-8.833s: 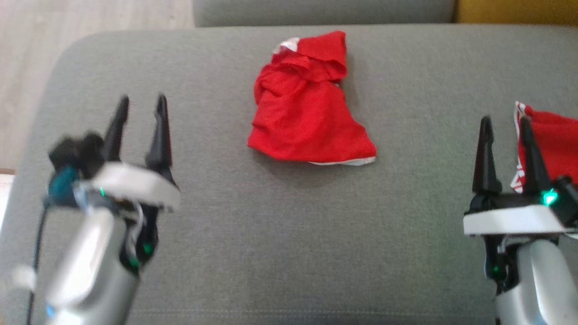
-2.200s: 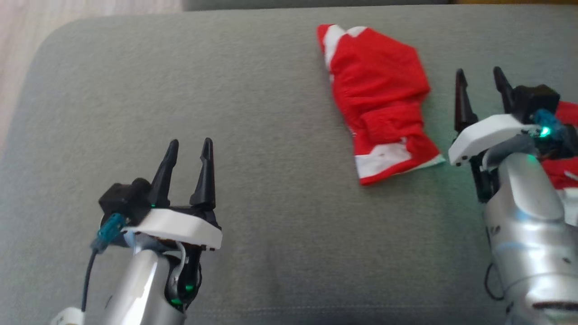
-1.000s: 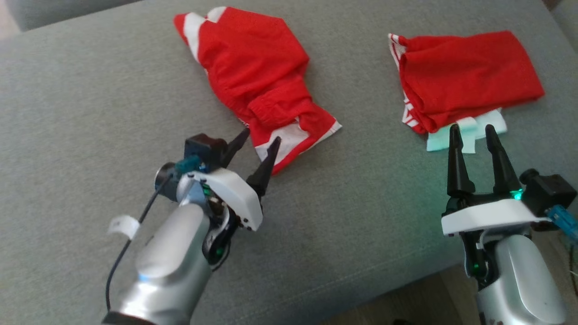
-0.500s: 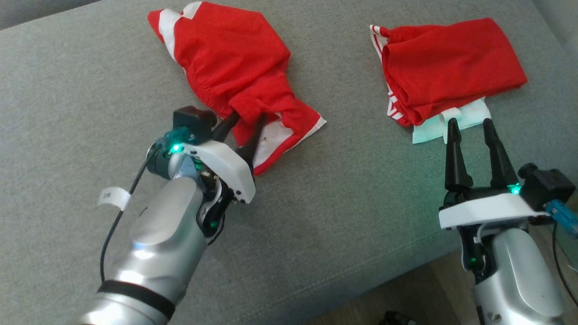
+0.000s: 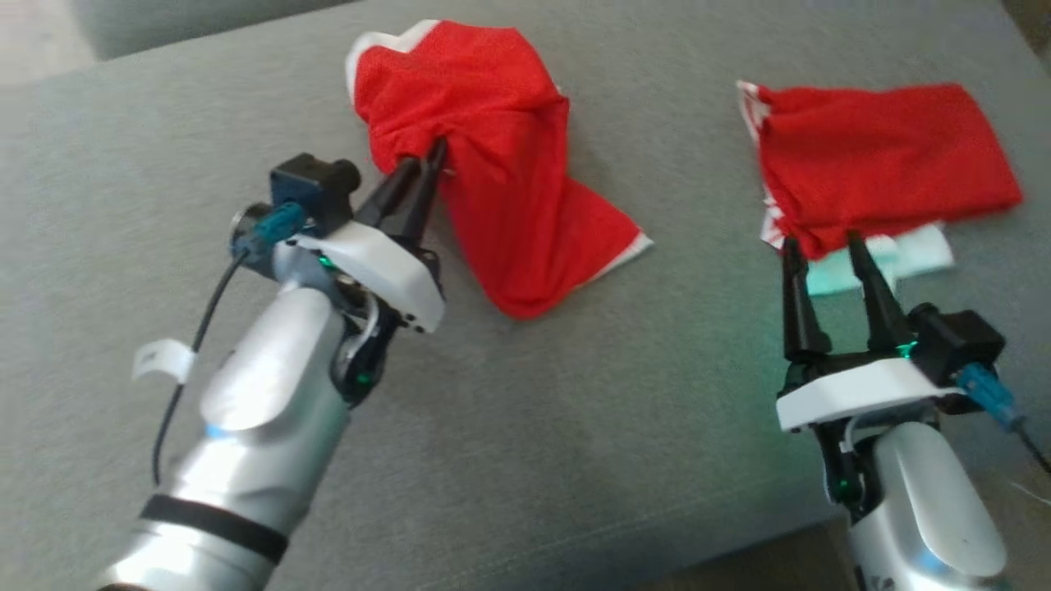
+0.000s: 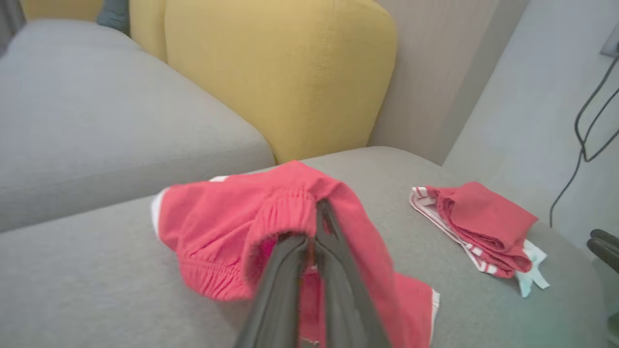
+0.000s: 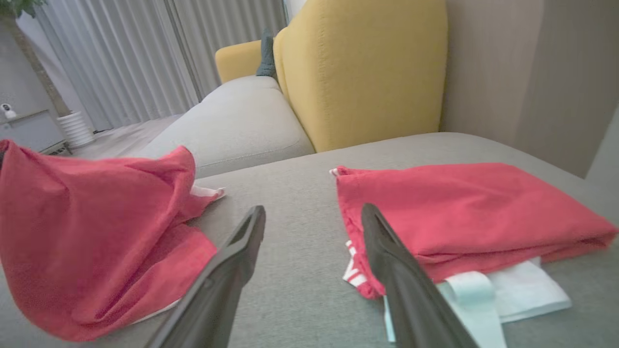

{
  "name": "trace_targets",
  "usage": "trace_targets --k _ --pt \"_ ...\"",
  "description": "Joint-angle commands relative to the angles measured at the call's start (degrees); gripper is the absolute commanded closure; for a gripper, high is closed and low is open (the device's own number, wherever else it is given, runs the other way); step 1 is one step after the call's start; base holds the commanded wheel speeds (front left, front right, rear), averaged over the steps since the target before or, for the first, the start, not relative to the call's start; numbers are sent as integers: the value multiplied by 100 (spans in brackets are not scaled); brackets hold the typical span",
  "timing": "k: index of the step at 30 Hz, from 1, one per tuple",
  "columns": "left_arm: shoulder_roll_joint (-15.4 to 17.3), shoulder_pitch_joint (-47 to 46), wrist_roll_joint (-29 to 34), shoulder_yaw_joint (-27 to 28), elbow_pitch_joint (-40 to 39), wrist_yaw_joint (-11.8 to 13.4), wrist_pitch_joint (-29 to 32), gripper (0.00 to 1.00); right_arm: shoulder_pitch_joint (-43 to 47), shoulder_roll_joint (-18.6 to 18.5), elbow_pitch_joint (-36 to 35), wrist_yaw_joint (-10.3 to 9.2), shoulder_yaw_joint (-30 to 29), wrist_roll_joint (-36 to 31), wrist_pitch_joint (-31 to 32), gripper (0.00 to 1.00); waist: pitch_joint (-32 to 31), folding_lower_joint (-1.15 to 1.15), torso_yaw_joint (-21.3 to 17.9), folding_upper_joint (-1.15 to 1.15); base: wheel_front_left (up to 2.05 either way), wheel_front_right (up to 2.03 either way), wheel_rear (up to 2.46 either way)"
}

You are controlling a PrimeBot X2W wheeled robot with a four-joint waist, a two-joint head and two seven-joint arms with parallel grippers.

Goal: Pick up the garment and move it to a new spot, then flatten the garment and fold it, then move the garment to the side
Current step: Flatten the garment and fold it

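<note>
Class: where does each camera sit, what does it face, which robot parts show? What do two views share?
Head camera: above, looking down at the grey seat; left claw shut on the red shorts, right claw open.
Left wrist: along the left claw, facing the yellow cushion.
Right wrist: along the right claw, beside the folded pile.
All three share the red shorts.

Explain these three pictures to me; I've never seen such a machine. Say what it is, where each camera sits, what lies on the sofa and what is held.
It is a two-armed robot; each arm ends in a gripper with two dark fingers. One picture looks down from its head; the others look along each wrist's fingers. On the grey sofa cushion lie a crumpled red garment and a folded red garment on a pale cloth. The left gripper is shut on the crumpled red garment's elastic edge. The right gripper is open, holding nothing.
</note>
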Motion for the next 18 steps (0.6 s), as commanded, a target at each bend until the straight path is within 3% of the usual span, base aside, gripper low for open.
trace_targets --k 1,12,18 --pt "318 -84 173 222 -362 66 -72 100 -59 -18 -110 -4 200 -85 62 0 -231 0 391 0 0 0 0" --pt "1308 576 755 27 -803 350 106 100 -72 -18 195 -4 433 -171 270 0 -516 0 1172 0 0 0 0" --pt "1618 935 896 -62 -921 597 439 100 -98 -18 307 -4 495 -163 328 0 -522 0 1434 0 0 0 0"
